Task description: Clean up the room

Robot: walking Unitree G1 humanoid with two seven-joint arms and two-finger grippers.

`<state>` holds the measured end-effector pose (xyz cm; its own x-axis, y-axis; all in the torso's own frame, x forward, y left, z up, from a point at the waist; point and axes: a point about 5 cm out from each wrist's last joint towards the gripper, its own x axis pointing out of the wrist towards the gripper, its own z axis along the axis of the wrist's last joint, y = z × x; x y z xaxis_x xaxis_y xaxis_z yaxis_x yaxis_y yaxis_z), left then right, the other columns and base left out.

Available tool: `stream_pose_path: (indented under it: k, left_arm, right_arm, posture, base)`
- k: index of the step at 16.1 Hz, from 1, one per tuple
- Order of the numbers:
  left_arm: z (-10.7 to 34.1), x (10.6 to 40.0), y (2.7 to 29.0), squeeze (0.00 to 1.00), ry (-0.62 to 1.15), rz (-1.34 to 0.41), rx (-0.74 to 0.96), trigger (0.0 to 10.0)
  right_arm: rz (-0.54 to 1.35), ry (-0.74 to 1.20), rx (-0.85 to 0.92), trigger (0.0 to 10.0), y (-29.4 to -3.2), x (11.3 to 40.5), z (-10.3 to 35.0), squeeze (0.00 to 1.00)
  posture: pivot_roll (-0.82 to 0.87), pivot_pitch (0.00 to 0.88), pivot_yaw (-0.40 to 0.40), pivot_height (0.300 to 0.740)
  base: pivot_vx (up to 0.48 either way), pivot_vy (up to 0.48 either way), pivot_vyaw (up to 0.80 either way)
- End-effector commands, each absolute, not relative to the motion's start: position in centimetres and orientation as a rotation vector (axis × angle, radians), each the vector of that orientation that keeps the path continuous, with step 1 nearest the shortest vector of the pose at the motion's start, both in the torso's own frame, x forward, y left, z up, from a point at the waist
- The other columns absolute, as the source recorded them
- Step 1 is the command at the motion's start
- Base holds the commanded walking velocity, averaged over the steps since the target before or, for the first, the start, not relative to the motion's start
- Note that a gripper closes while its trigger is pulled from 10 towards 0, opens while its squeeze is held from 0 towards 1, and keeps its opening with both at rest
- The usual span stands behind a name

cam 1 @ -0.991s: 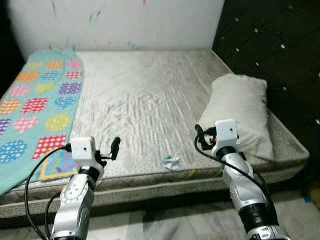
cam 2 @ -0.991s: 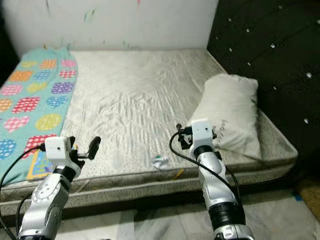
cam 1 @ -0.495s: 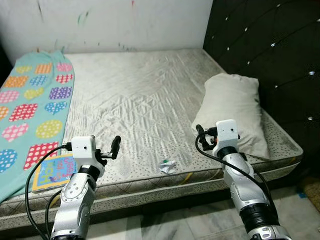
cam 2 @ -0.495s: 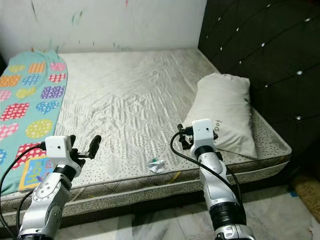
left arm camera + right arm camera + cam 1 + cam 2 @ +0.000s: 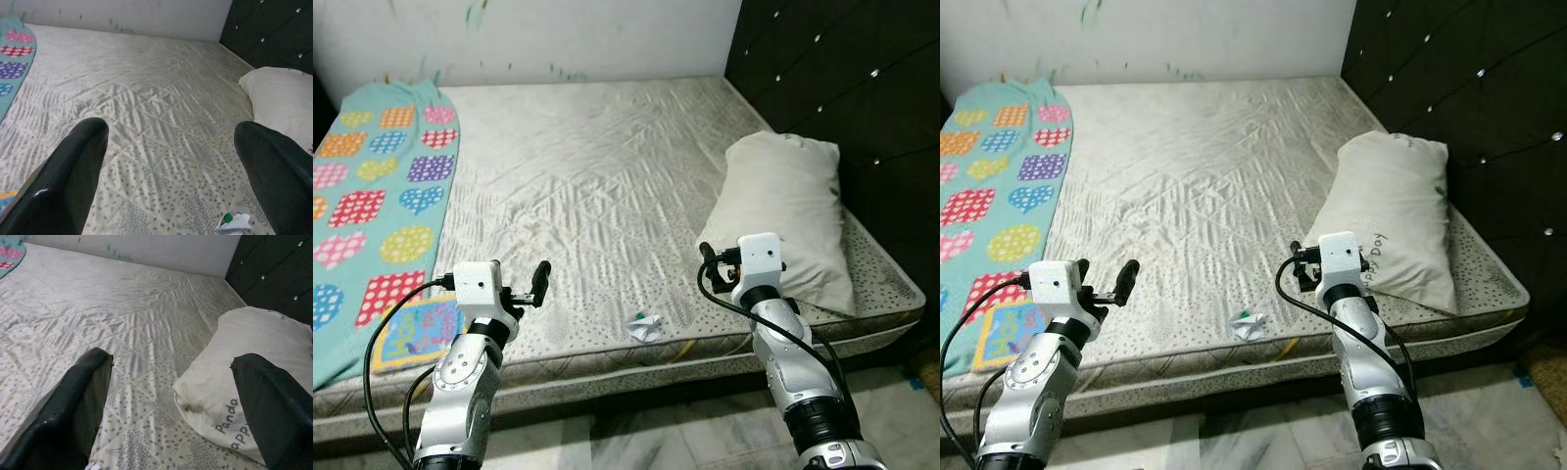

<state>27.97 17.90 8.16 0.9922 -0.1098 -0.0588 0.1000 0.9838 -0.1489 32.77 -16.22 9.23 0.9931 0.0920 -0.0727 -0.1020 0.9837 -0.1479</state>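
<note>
A crumpled white and green wrapper (image 5: 645,325) lies near the front edge of the grey mattress (image 5: 597,176); it also shows as the wrapper (image 5: 234,223) in the left wrist view. A white pillow (image 5: 792,213) rests by the black headboard (image 5: 852,88). A teal blanket with coloured hearts (image 5: 372,196) covers the bed's left side. My left gripper (image 5: 540,276) hovers open over the front edge, left of the wrapper. My right gripper (image 5: 707,257) is open just beside the pillow's near end.
A colourful book or card (image 5: 411,333) lies on the blanket's front corner. A yellow strip (image 5: 687,350) pokes out at the mattress edge. Marble floor (image 5: 636,446) runs below the bed. A marked white wall (image 5: 529,39) stands behind it.
The whole picture shifted as the camera moved, bringing the bed's far edge a little higher in view. Both arms hold the same pose.
</note>
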Motion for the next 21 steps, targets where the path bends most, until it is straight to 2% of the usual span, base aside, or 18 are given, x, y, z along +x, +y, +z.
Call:
stream_pose_path:
  k: [1, 5, 17, 21]
  left_arm:
    - [7.88, 27.98, 17.83, 0.00, 0.084, -0.111, -0.137, 10.0]
    - [7.86, 28.07, 17.77, 0.00, 0.083, -0.113, -0.133, 10.0]
    - [7.82, 28.26, 17.61, 0.00, 0.083, -0.121, -0.129, 10.0]
    - [7.82, 28.32, 17.59, 0.00, 0.082, -0.122, -0.136, 10.0]
  right_arm:
    - [0.092, 0.055, -0.161, 10.0, -16.60, 32.89, 9.41, 0.00]
    - [0.097, 0.053, -0.172, 10.0, -16.60, 32.93, 9.36, 0.00]
    - [0.094, 0.048, -0.180, 10.0, -16.79, 33.06, 9.31, 0.00]
    - [0.092, 0.049, -0.183, 10.0, -16.87, 33.03, 9.25, 0.00]
  posture:
    - [-0.06, 0.000, -0.024, 0.740]
    - [-0.05, 0.000, -0.025, 0.740]
    - [-0.06, 0.000, -0.025, 0.740]
    - [-0.06, 0.000, -0.024, 0.740]
  base:
    - [0.000, 0.000, 0.00]
    - [0.000, 0.000, 0.00]
    - [0.272, 0.000, 0.00]
    - [0.127, 0.000, 0.00]
